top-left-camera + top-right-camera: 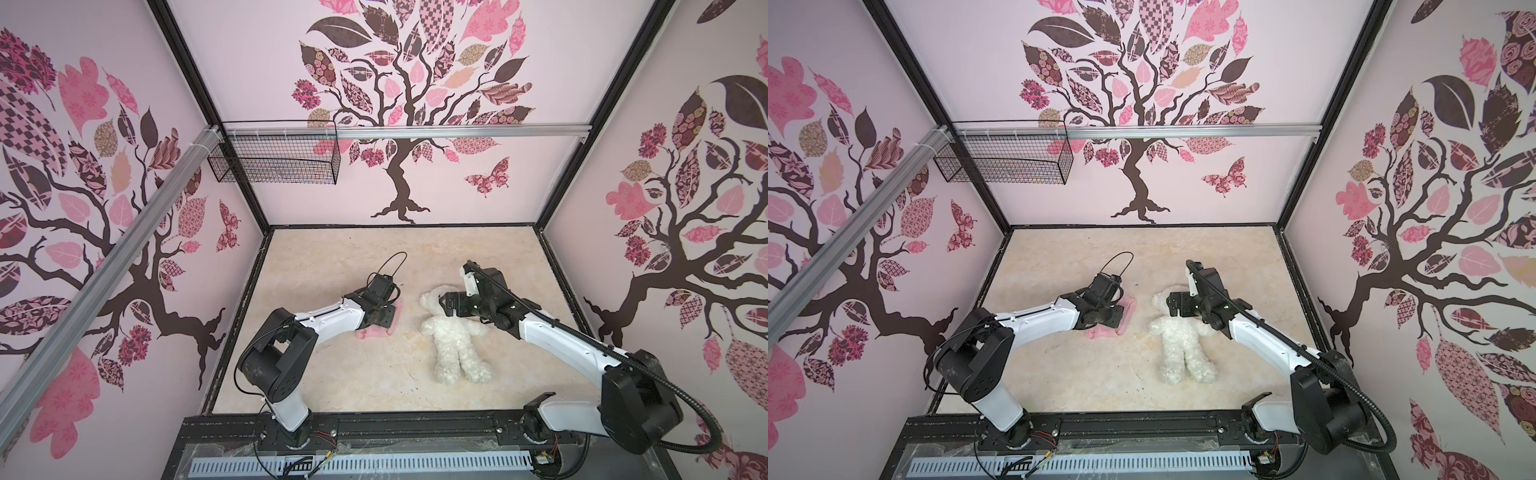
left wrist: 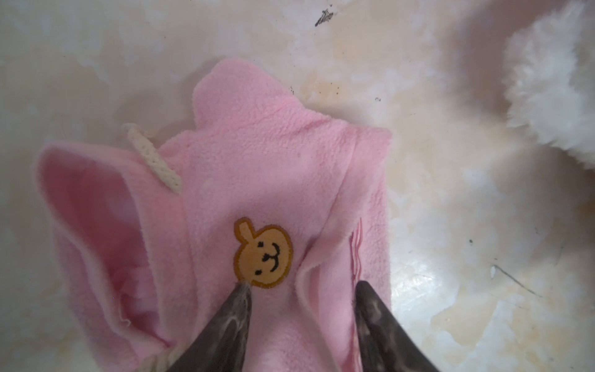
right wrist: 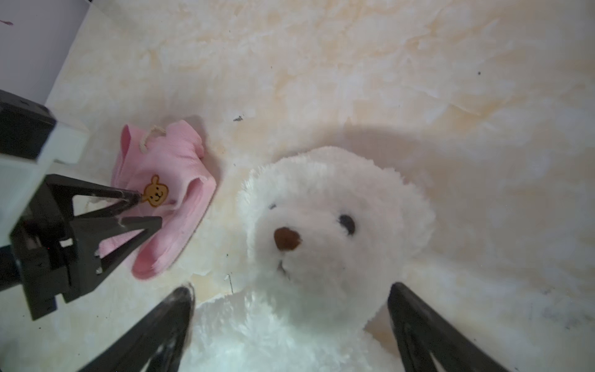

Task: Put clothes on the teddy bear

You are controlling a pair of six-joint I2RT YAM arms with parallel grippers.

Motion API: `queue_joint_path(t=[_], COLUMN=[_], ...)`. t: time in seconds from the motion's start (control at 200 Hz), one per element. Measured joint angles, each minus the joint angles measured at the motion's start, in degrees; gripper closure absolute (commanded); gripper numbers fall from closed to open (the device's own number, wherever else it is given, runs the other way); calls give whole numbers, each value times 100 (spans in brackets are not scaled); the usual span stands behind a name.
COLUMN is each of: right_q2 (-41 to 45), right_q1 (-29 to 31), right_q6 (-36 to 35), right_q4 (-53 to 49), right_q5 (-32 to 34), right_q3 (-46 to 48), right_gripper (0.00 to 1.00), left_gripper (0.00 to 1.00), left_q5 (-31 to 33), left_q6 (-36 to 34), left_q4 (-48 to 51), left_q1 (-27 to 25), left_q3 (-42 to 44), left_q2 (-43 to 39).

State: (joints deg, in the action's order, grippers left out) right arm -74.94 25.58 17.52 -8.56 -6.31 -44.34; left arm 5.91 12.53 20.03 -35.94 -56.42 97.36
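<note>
Bear [image 1: 453, 332] [image 1: 1179, 336] lies face-up on the table [image 1: 332, 257], right of centre in both top views, head toward the back wall and legs toward the arm bases. The right gripper [image 3: 291, 291] hangs over its neck, fingers [image 3: 180, 309] spread wide on either side of the white fur and clasping nothing. Just beside the bear's head lies a pink shirt [image 2: 273, 161] [image 1: 376, 332] (hood open, orange patch [image 2: 262, 254] up). The left gripper [image 2: 302, 286] is down on it, its fingers [image 2: 240, 299] half-spread, one tip touching the patch's edge, a fold of fleece between them not pinched.
</note>
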Motion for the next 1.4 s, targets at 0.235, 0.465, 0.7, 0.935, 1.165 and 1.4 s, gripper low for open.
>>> queue_joint_path(t=[0.235,0.465,0.7,0.935,1.165,1.4], right_q2=[-13,-468,-1158,-1578,-1674,-1727], right_q1=[0,0,24,22,33,33], right_q6=[22,44,140,282,321,328], right_q4=[103,240,415,680,754,800], right_q5=[118,315,234,103,68,74], right_q3=[-11,-28,-44,-74,-125,-125], right_gripper=[1,0,0,0,0,0], left_gripper=[55,61,64,66,71,88], left_q5=[-146,-267,-321,-350,-361,-352], left_q6=[-186,-256,-278,-356,-385,-407], left_q4=[109,162,157,160,155,151], left_q1=[28,31,31,31,31,31], left_q3=[-188,-273,-273,-273,-293,-398], left_q2=[214,378,380,485,568,645])
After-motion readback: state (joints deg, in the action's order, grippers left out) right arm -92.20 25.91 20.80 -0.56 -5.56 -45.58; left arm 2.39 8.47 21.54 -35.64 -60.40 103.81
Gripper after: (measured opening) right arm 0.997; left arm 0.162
